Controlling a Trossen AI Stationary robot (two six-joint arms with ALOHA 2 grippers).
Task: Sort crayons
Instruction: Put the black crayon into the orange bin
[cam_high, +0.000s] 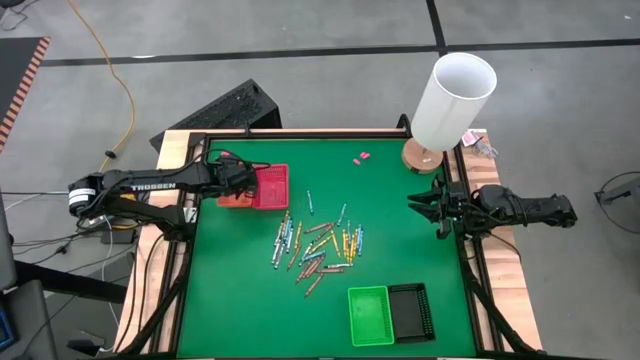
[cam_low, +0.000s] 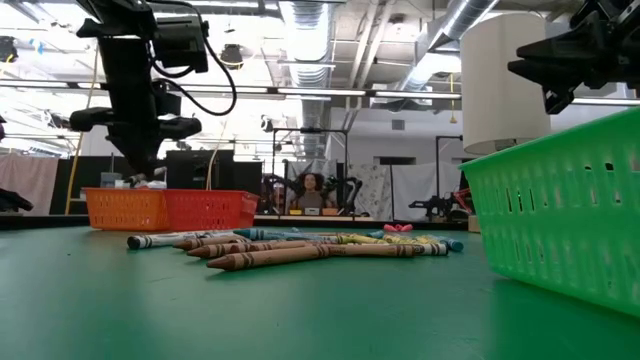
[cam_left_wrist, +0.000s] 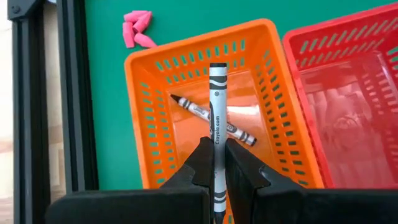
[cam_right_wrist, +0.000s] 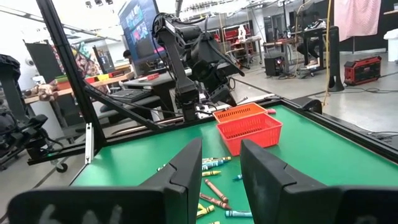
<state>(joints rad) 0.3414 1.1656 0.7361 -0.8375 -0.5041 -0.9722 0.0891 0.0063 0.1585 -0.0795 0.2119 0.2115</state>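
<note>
A green table (cam_high: 240, 300) is lying under two dark robot arms. The left gripper (cam_left_wrist: 215, 163) is hovering over an orange basket (cam_left_wrist: 149, 112) near the table's far left corner, its two fingers (cam_left_wrist: 200, 165) closing tightly on a grey crayon (cam_left_wrist: 216, 124) that is standing up between them. Directly below, a second grey crayon (cam_left_wrist: 205, 114) is lying diagonally on the orange basket's floor. A red basket (cam_high: 270, 187) is sitting right beside the orange one, touching or nearly touching it; whether it is holding anything I cannot tell. A few pink scraps (cam_left_wrist: 137, 28) are lying on the green surface just beyond the orange basket's corner.

The rest of the crayons (cam_high: 315, 245) are lying scattered in a loose heap around the middle of the table, in blue, yellow, grey and brown-red, pointing many ways. In the low view, brown ones (cam_low: 300, 255) are lying nearest the camera.

The right gripper (cam_right_wrist: 221, 177) is waiting at the table's right edge, well apart from the heap, its fingers (cam_right_wrist: 186, 171) standing a little way apart and holding nothing.

At the near edge, a green basket (cam_high: 370, 315) and a black basket (cam_high: 411, 311) are sitting side by side. A tall white cylinder (cam_high: 452, 100) on a round wooden base is standing at the far right corner. A second small cluster of pink bits (cam_high: 361, 157) is lying near it.

In the room behind the table, a person (cam_low: 311, 190) is sitting far off.
</note>
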